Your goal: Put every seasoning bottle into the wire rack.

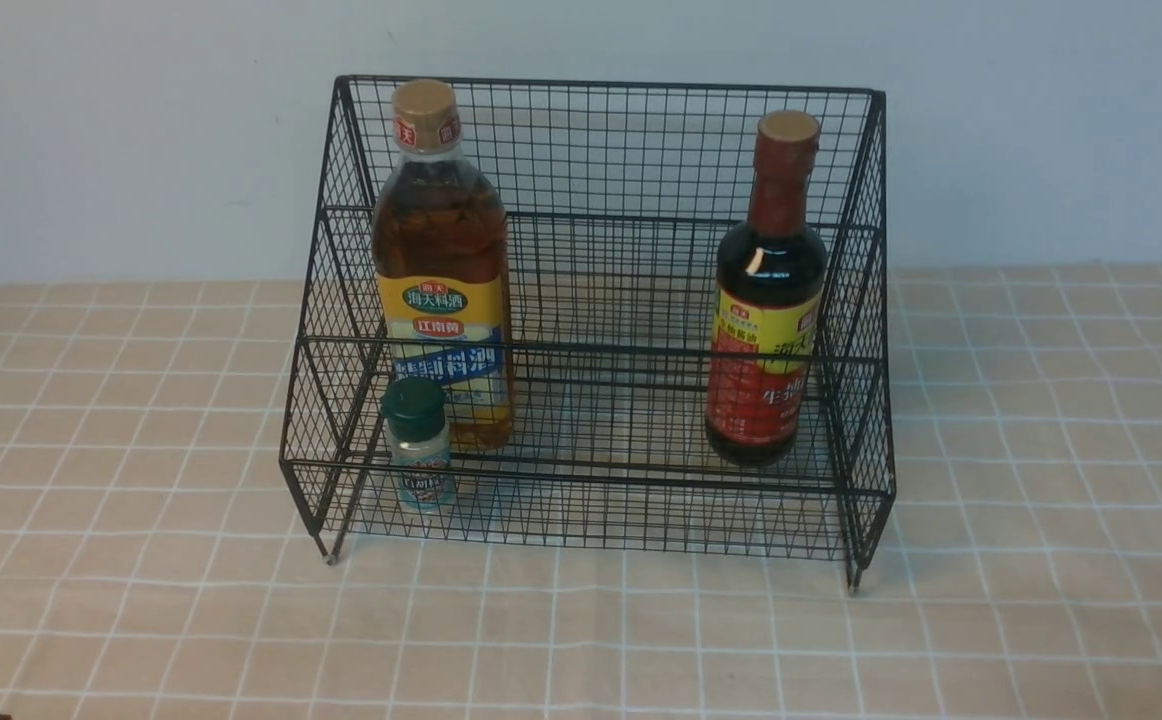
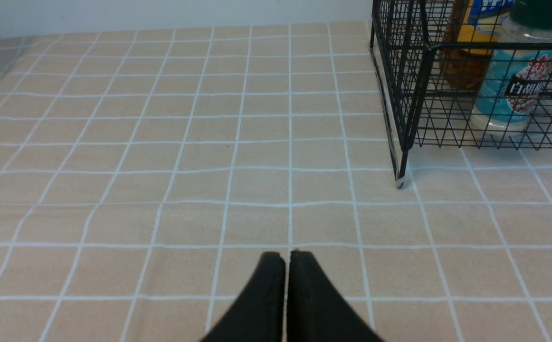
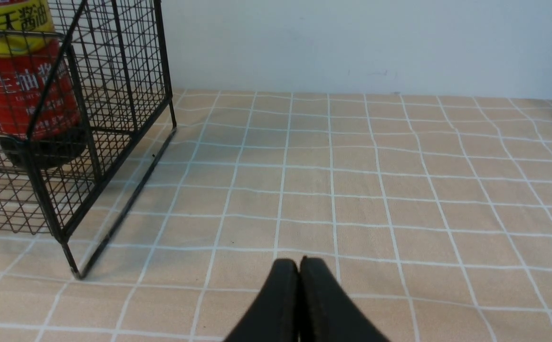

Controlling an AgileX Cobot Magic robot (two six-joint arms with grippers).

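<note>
Amber liquid fills the tall cooking-wine bottle, which stands upright at the left of the black wire rack, its tan cap just short of the rack's top rail. Directly in front of it, on the lower front tier, I see the tiny green-capped shaker, also upright and very close to the bigger bottle; I cannot tell whether the two touch. Over at the rack's right end the dark soy sauce bottle stands upright inside the mesh, well apart from the other two.

As I read it, that accounts for all three seasoning bottles: each one sits inside the rack and none is left out on the counter. I judge the placing to be finished, with nothing more to load.

From the left wrist camera, the left gripper shows its jaws pressed together with nothing between them, hanging over bare checked cloth, well away from the rack's near foot. The right wrist camera shows the same for the right gripper: jaws clenched on nothing, clear of the rack's corner. Neither arm appears in the front view, so I take both to be pulled back on my side of the counter.
</note>
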